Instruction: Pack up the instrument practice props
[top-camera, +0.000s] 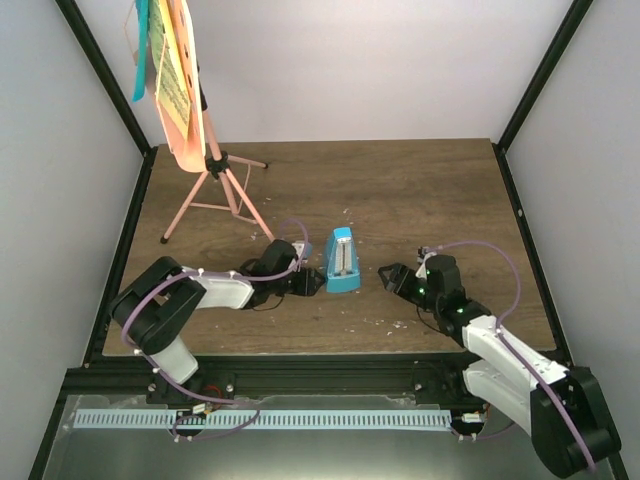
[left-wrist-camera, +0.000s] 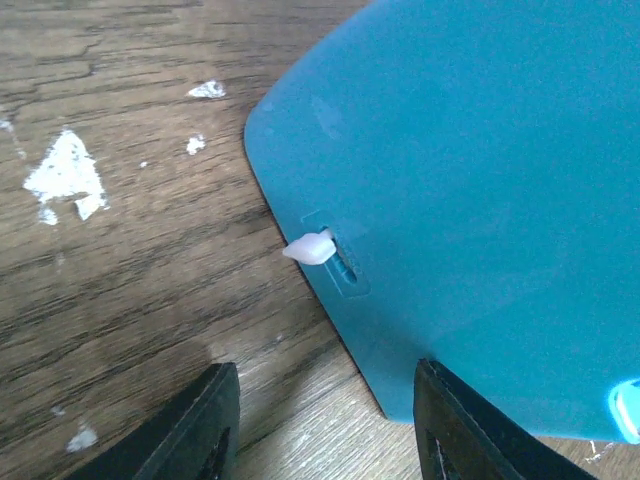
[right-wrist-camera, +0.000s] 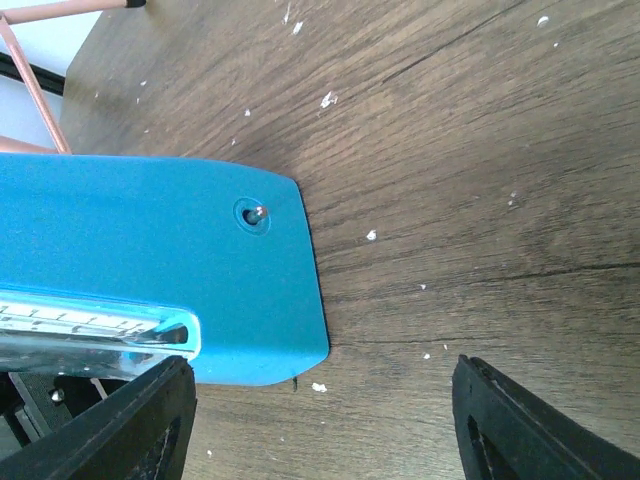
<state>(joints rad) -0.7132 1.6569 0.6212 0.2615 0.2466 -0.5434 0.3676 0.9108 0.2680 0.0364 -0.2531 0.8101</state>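
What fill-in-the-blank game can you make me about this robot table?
1. The metronome stands ___ the left gripper and the right gripper.
2. Both grippers are ___, not shut.
3. The stand has ___ legs.

Missing words: between; open; three.

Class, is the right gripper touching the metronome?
Apart. The top view shows bare table between the right gripper and the metronome.
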